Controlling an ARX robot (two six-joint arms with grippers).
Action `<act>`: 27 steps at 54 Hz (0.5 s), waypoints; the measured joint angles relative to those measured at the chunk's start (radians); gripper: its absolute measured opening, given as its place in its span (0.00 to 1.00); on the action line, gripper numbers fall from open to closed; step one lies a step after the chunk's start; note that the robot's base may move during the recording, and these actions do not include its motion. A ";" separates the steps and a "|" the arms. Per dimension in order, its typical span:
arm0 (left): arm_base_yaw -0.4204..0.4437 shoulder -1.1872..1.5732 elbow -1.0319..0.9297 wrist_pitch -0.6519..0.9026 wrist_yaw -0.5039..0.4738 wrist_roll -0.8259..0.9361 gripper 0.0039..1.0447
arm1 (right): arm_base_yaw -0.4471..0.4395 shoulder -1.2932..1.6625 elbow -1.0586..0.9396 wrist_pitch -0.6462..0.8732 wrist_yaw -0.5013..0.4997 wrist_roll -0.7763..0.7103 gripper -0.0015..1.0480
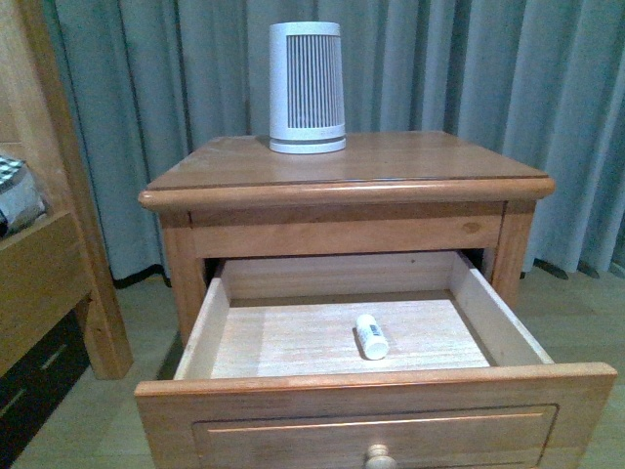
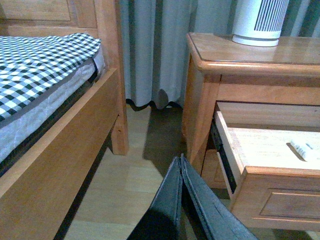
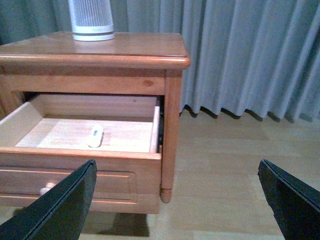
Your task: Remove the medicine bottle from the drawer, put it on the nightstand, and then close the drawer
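Front view, with both wrist views: the medicine bottle (image 1: 371, 336) lay on its side on the pale floor of the drawer (image 1: 488, 322), right of the drawer's middle and nearer its front panel than its back wall, touching neither side wall. I judged it light, rigid, smooth plastic, round enough to roll or skid if nudged, and not fragile. The best hold looked to be across the body midway along its length, with fingers closing from above on either side of its long axis.

The drawer stood pulled well out of the nightstand (image 1: 410, 156). Above and behind the drawer, a tall ribbed white cylinder (image 1: 307, 88) sat at the rear of the top, with bare wood showing ahead of it.

The right gripper (image 3: 176, 167) hung outside the drawer, off its right front corner, fingers spread wide and empty. The left gripper (image 2: 180, 160) hung low off the drawer's left side, fingers pressed together on nothing. A bed frame (image 2: 65, 150) stood further left of the drawer, and curtains (image 1: 146, 98) hung behind.
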 joint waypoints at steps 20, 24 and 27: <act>0.002 -0.198 -0.052 -0.140 0.002 0.000 0.02 | 0.033 0.787 0.459 0.198 -0.183 0.104 0.93; 0.002 -0.201 -0.060 -0.140 0.002 0.000 0.02 | 0.086 1.033 0.643 0.274 -0.130 0.080 0.93; 0.002 -0.204 -0.060 -0.140 0.003 0.000 0.02 | 0.121 1.177 0.746 0.278 -0.095 0.063 0.93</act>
